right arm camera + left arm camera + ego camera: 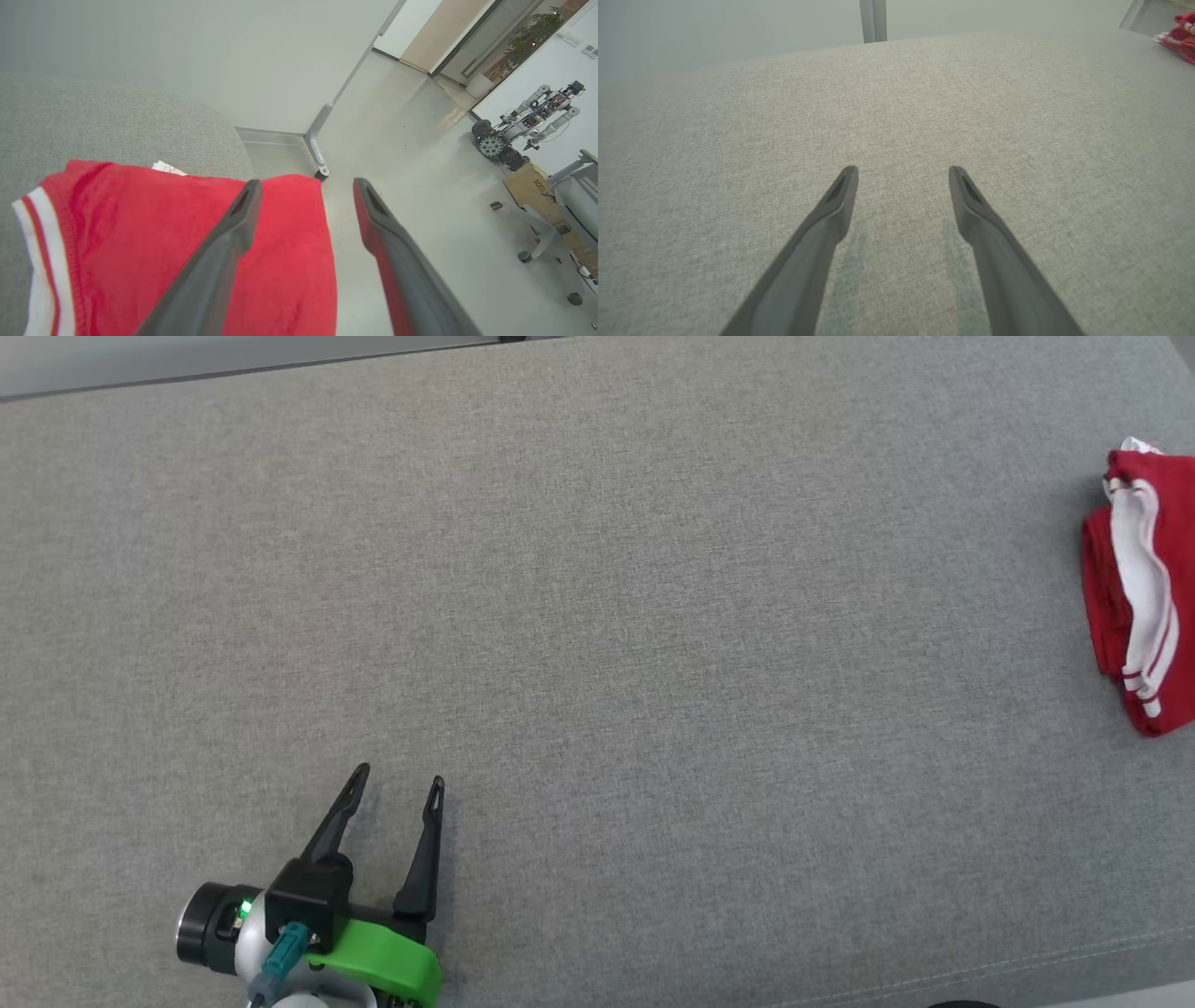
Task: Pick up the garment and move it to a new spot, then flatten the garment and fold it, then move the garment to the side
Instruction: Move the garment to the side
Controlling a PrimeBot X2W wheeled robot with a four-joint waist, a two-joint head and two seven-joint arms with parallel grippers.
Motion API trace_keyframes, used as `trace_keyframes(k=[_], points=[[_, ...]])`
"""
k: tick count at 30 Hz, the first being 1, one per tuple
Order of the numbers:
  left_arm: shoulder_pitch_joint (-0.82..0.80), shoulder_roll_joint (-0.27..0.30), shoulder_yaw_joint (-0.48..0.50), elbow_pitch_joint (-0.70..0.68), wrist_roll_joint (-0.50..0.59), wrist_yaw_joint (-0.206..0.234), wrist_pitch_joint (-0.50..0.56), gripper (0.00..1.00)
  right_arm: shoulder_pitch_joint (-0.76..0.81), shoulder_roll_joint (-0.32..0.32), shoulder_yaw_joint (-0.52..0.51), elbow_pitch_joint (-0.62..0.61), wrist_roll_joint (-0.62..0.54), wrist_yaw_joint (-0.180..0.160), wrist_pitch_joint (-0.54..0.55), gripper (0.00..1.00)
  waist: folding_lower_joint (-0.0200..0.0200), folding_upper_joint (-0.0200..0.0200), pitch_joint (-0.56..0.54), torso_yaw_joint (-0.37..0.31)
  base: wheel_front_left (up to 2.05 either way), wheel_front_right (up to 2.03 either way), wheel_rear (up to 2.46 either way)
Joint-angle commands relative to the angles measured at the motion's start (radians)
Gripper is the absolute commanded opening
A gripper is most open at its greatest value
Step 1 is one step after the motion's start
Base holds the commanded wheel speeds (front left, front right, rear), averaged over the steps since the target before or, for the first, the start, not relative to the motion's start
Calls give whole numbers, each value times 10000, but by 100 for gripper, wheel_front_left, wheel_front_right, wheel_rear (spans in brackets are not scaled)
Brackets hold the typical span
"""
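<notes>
Red garment (1141,588) with white striped trim, heathered grey fabric surface (597,616), black fingers (428,845), green bracket (387,963)

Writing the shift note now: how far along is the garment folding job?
Looks done: the red garment lies folded in a compact bundle at the right side of the grey surface. In hand: nothing; the right gripper is open above the garment, and the left gripper is open, well apart from it. Left: apparently only drawing the right arm back.
</notes>
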Motion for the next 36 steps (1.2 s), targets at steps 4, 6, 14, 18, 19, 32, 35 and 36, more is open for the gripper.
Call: trace_keyframes(k=[4,6,14,18,19,32,35,36], points=[[-78,-42,246,11,3,53,11,100,227,662,54,84,-257,-17,-417,100,-1,0,-319,88,0,0,0],[55,-94,408,70,-44,113,11,100,323,1501,782,-263,69,-17,-519,100,-1,0,-607,66,0,0,0],[446,-161,841,121,-256,274,11,100,2420,3748,3599,-2928,1908,-17,-510,100,-1,0,-1490,-14,0,0,0],[593,-195,989,198,-305,296,11,100,3524,4247,4481,-3738,2756,-17,-512,100,-1,0,-1863,40,0,0,0],[637,-197,1030,216,-308,304,11,100,3715,4352,4562,-3944,2961,-17,-512,100,-1,0,-1961,64,0,0,0],[1247,-224,1517,637,-574,622,11,100,5708,4876,4581,-4874,3807,-17,-514,100,-1,0,-3108,121,0,0,0],[1326,-225,1618,749,-784,748,11,100,5929,4906,4413,-5079,3711,-17,-514,100,-1,0,-3257,79,0,0,0],[1318,-227,1636,778,-830,741,11,100,5995,4924,4397,-5191,3698,-16,-514,100,-1,0,-3282,71,0,0,0]])
